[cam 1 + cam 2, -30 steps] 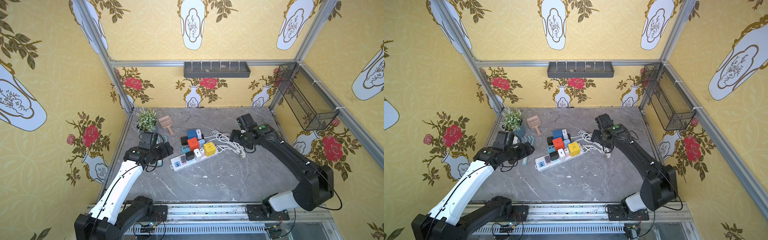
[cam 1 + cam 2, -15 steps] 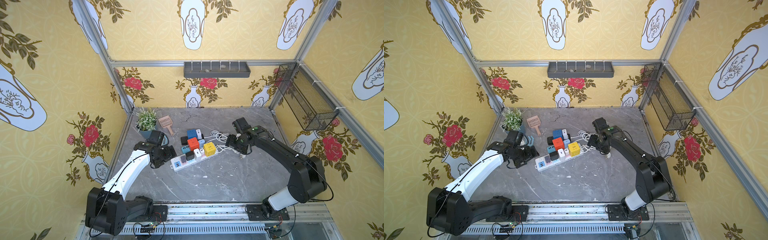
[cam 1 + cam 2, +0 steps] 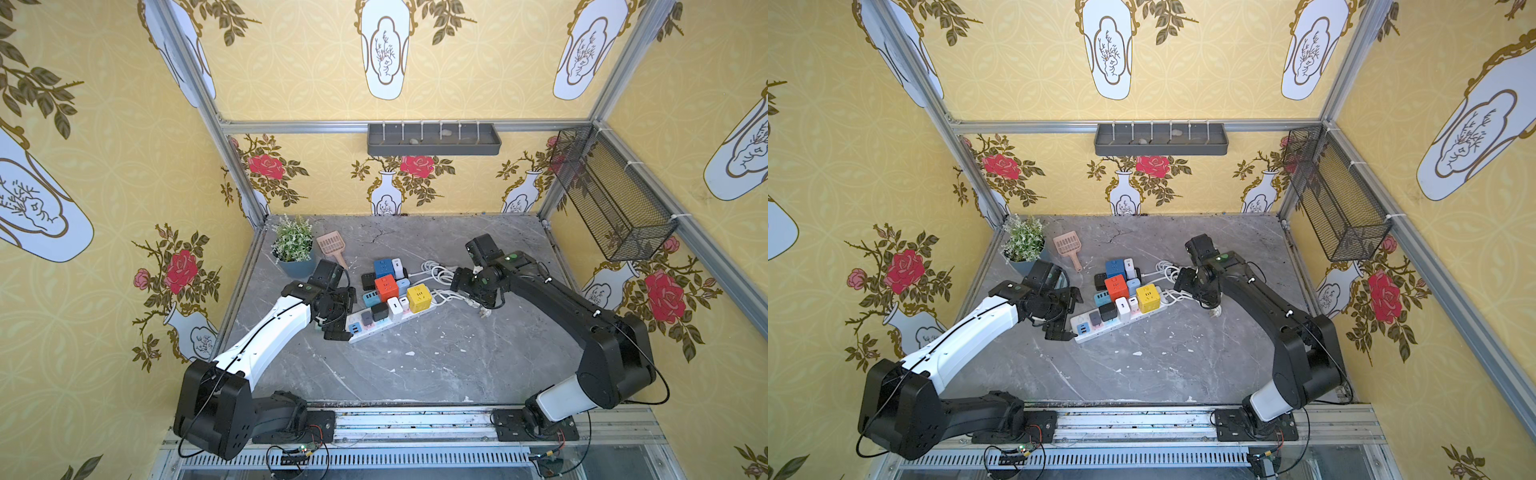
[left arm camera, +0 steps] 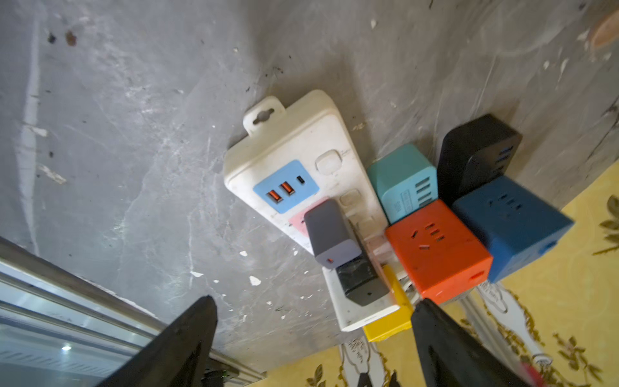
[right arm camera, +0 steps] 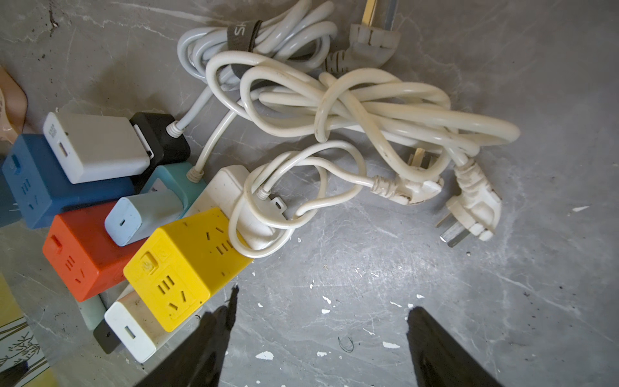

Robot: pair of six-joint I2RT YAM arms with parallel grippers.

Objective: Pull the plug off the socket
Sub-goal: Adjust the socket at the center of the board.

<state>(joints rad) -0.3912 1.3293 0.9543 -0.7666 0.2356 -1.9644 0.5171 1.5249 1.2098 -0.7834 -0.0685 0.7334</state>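
The left gripper [image 3: 344,316] hangs at the 9 o'clock end of the strip [image 4: 294,140], jaws spread wide with nothing in them. It is just beside that end and, as far as I can tell, not touching it. The strip runs from 8 to 2 o'clock across the middle of the table [image 3: 415,374].

The grey plug [image 4: 330,234] is the seated plug nearest the left gripper. The black plug [image 4: 361,283] touches its far side, and either could be the one to pull. The orange cube [image 3: 385,287] and yellow cube [image 3: 419,297] crowd in from 12 to 2 o'clock. The cords [image 5: 351,100] tangle at 3 o'clock, and the right gripper [image 5: 323,301] hovers over bare table just beside them, its jaws also parted and holding nothing.

What could go wrong:
- Nothing pins the strip, so pulling a plug would likely lift the whole strip instead of freeing the plug.
- The plugs are packed tight, so jaws this wide could close on two at once or knock a cube.
- If the right gripper comes in to brace the strip, it could catch a cord loop and drag everything sideways.
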